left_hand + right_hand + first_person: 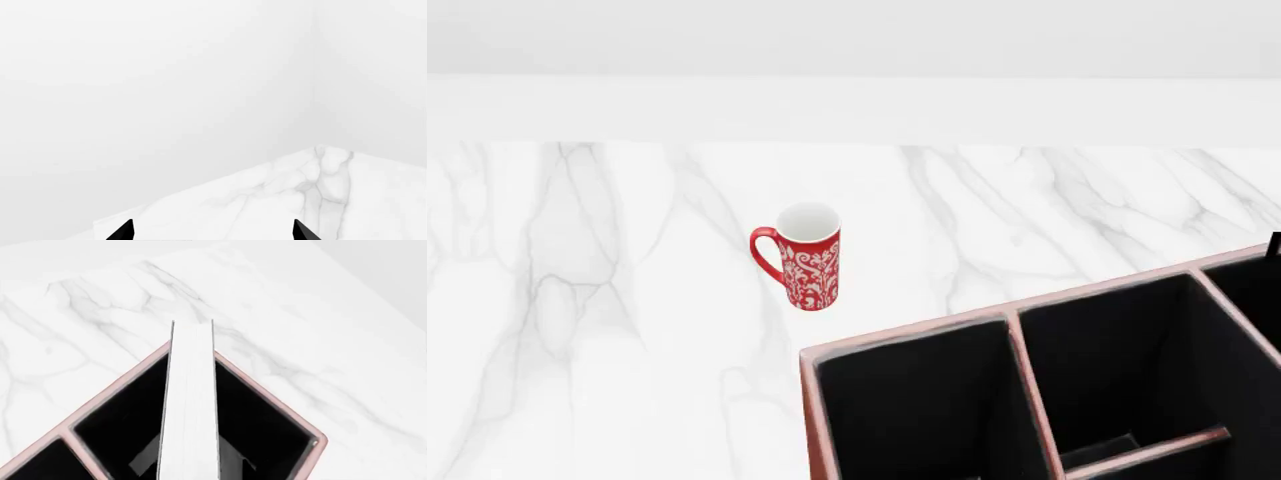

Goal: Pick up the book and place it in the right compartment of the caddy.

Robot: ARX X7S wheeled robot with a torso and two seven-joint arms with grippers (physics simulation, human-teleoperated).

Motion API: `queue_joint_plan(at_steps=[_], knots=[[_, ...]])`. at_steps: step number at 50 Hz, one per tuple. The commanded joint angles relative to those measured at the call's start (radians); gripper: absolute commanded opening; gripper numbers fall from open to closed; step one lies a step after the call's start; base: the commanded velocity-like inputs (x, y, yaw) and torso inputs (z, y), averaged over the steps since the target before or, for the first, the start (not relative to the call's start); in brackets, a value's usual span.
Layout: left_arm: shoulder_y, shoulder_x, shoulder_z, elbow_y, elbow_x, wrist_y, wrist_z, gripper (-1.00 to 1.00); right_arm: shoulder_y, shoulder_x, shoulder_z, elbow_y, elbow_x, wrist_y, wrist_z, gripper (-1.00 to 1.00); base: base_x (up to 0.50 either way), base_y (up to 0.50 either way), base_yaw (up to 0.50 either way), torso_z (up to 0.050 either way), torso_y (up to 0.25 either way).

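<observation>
Book hangs edge-on above the caddy's end compartment.

The book (pixel 191 400) is held page edges up, slim enough to slip between the caddy (pixel 120 382) rims; the right gripper's fingers are out of shot, so its grip is unclear. The left gripper (pixel 212 231) is spread wide, empty over the table (pixel 347 200).

on the counter (pixel 601 300) the mug (pixel 806 259) stands upright, left of and behind the caddy (pixel 1014 330), apart from it. the book (pixel 191 405) hangs edge-up over a corner compartment of the caddy.
</observation>
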Motion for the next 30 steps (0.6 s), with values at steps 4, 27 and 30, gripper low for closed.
queue_joint_plan(at_steps=[4,27,30], knots=[[0.001,0.002,-0.002,0.0,0.0,0.002,0.002,1.0,0.005,-0.002,-0.003,-0.004,-0.028,-0.004,-0.024,1.0,0.0,0.0,0.0,0.0,0.0],[-0.02,-0.101,0.036,0.073,-0.047,-0.143,-0.047,1.0,0.04,-0.013,-0.009,-0.078,-0.089,-0.084,-0.096,1.0,0.0,0.0,0.0,0.0,0.0],[-0.11,-0.257,0.127,0.129,-0.115,-0.305,-0.108,1.0,0.062,-0.035,-0.006,-0.118,-0.13,-0.143,-0.124,1.0,0.0,0.0,0.0,0.0,0.0]])
